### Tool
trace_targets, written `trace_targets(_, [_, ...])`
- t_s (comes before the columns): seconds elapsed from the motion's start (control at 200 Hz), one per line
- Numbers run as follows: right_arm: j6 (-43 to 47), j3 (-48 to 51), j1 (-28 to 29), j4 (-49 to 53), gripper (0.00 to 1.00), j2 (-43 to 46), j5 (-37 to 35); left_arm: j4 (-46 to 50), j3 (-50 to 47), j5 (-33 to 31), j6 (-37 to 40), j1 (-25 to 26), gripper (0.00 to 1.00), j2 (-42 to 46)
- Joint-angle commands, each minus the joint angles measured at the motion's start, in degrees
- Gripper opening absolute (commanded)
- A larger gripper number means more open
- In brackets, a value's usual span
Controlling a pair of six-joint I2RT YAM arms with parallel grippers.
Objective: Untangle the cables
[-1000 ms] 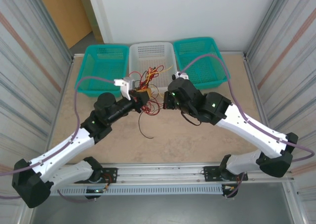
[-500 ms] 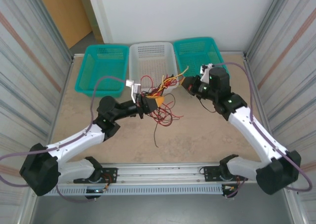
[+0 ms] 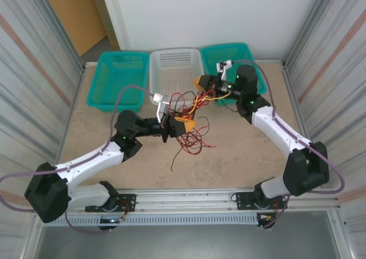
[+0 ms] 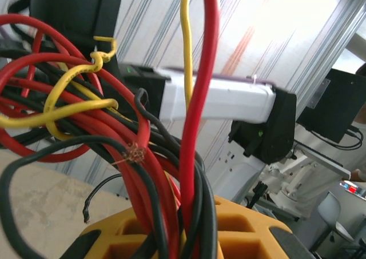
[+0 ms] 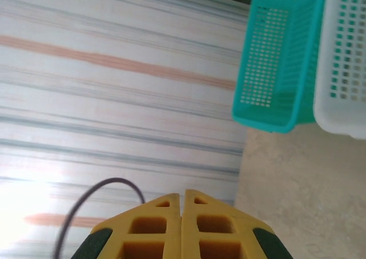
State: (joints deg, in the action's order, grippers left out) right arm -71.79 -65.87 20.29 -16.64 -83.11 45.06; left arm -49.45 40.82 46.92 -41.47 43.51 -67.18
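Observation:
The cables [image 3: 191, 134] are a tangle of red, black and yellow wires held above the table's middle. My left gripper [image 3: 183, 125] is shut on the bundle. In the left wrist view, red and black cables [image 4: 143, 156] pass down between the yellow fingers [image 4: 246, 233] of the left gripper [image 4: 189, 236]. A yellow strand [image 3: 201, 100] rises from the tangle toward the underside of my right arm. My right gripper [image 3: 200, 82] hovers behind the tangle and points left. In its wrist view the right gripper [image 5: 183, 199] is shut, pads together, with no wire between them.
A white basket [image 3: 174, 62] stands at the back centre between two teal baskets [image 3: 117, 79] [image 3: 229, 56]; my right arm hangs over the right one. Corrugated metal walls [image 3: 34, 70] close both sides. The right wrist view looks past a teal basket [image 5: 274, 70] and the white basket [image 5: 349, 59].
My right gripper has left the tangle, swung back, and now points left. The left gripper has carried the bundle a little to the right, and the wires have spread out.

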Motion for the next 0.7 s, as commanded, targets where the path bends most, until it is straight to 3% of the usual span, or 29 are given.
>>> trace_targets(0.0, [-1.78,-7.27,-2.96,-3.15,0.00,-2.78,3.96,5.02,2.07,11.80,5.53,1.60,0.00,4.82])
trace_targets(0.075, [-0.23,-11.74,-3.19,-1.74,0.00,-4.16,8.18,11.03,-0.49,9.94,7.22,1.61,0.00,7.11])
trace_targets(0.135, [2.79,-14.75,-3.02,2.51,0.00,-4.45,10.06,23.15,-0.99,4.92,12.19,1.64,0.00,9.99])
trace_targets(0.25, [12.95,-19.14,-2.21,14.61,0.00,-3.08,9.33,37.71,0.21,-1.30,18.16,1.21,0.00,12.97])
trace_targets(0.376, [19.50,-23.41,-1.66,24.52,0.00,-1.47,6.21,44.68,1.81,-7.35,17.97,-0.63,0.00,11.60])
trace_targets(0.691, [31.35,-31.54,3.11,40.13,0.00,0.30,-2.41,48.80,6.27,-20.54,16.63,-4.58,0.00,0.90])
